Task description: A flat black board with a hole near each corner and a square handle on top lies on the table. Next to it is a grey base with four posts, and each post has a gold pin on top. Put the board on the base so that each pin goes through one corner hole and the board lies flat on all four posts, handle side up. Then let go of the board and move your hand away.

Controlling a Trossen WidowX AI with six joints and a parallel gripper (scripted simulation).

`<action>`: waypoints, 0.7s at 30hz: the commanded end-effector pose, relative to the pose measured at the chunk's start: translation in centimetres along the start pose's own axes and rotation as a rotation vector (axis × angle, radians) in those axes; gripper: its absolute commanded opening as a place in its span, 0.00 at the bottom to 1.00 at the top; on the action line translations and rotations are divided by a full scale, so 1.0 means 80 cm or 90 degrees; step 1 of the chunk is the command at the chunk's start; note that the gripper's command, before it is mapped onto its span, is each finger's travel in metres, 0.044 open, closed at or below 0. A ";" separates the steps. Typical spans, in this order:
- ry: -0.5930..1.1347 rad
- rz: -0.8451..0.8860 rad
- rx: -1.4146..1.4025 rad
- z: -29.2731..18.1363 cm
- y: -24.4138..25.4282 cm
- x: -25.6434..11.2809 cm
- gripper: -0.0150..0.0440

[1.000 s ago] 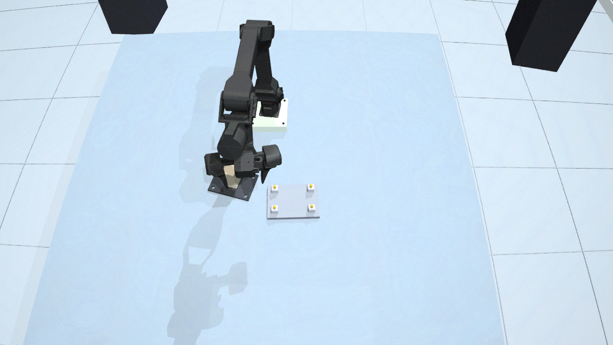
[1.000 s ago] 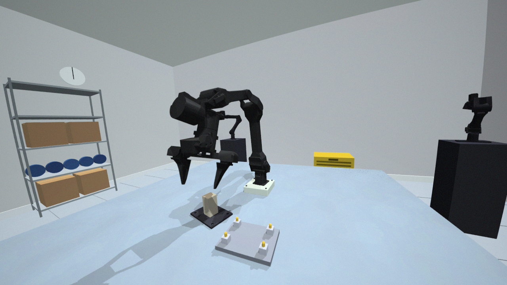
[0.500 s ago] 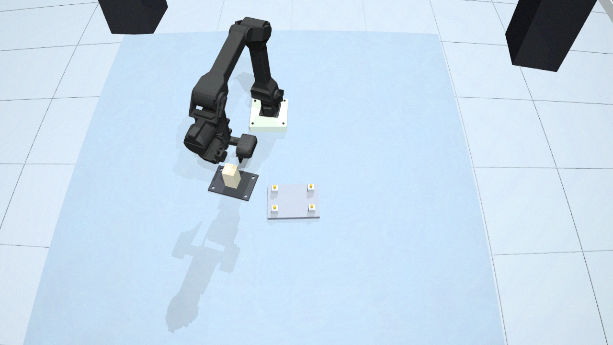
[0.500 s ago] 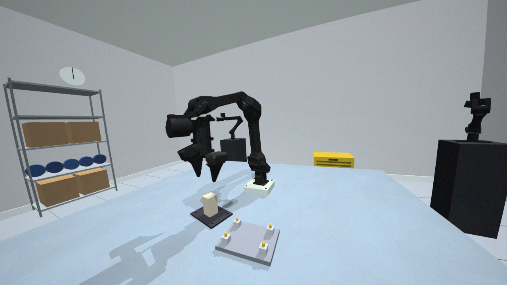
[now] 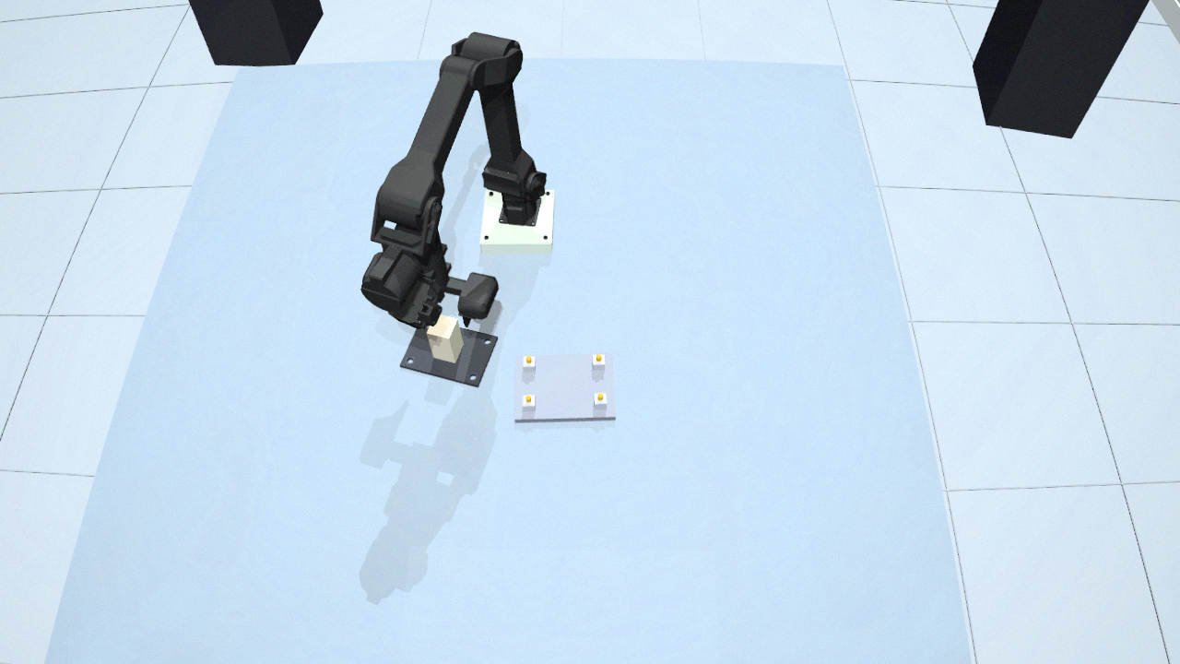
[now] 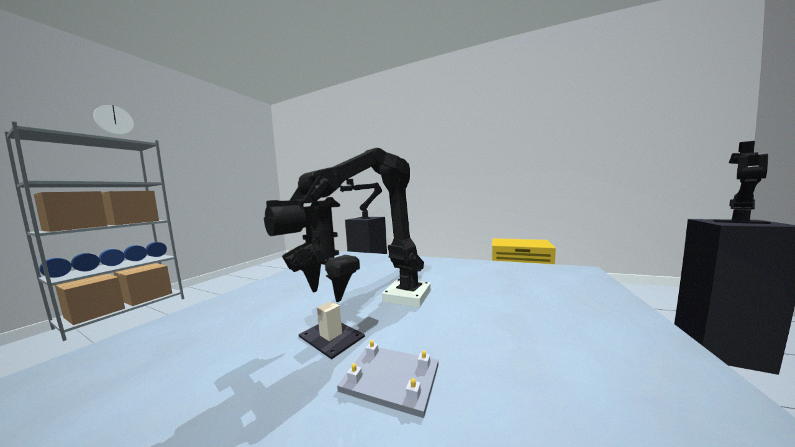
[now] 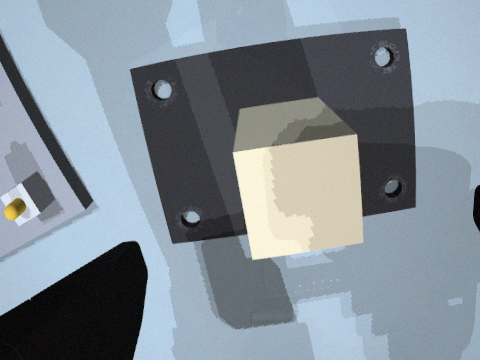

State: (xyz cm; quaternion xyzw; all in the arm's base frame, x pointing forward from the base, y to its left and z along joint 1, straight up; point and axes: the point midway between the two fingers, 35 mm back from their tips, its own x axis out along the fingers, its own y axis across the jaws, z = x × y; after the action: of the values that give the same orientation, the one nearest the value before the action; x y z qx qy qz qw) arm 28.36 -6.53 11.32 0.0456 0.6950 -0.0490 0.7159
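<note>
Presently, on the counter (image 5: 701, 495) (image 6: 528, 361) (image 7: 115, 210), we have our arm (image 5: 437, 124) (image 6: 397, 205) bent over the workpiece, and we judge this to be the approach before the grasp. Our gripper (image 5: 449, 323) (image 6: 327, 295) (image 7: 315, 232) is wide open with nothing between its fingers, above the handle's level. The grey base (image 5: 564, 387) (image 6: 389, 377) (image 7: 15, 120) sits just beside the black board (image 5: 470, 355) (image 6: 347, 336) (image 7: 185, 150), which lies flat on the counter, handle up, turned somewhat relative to the base. Next, we should centre over the pale square handle (image 5: 445, 339) (image 6: 329, 322) (image 7: 305, 195), lower with 1 finger on each side, and close squarely on opposite faces; a skewed grip could twist the board. After lifting, we would need to turn it to match the 4 posts (image 5: 599, 404) (image 6: 413, 390) (image 7: 31, 204). None of the 4 gold pins (image 5: 599, 397) (image 6: 413, 382) (image 7: 15, 209) is in any of the 4 corner holes (image 5: 409, 361) (image 6: 332, 351) (image 7: 161, 89) yet, so placing and release both remain.
</note>
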 end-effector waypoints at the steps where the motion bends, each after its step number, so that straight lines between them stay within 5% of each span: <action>1: 0.003 -0.002 0.004 -0.001 0.000 0.012 1.00; 21: 0.003 -0.002 0.004 0.001 0.000 0.049 1.00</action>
State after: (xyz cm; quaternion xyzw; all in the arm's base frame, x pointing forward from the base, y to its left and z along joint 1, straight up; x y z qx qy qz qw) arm 28.51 -6.54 8.19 0.0456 0.6941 -0.0493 0.7168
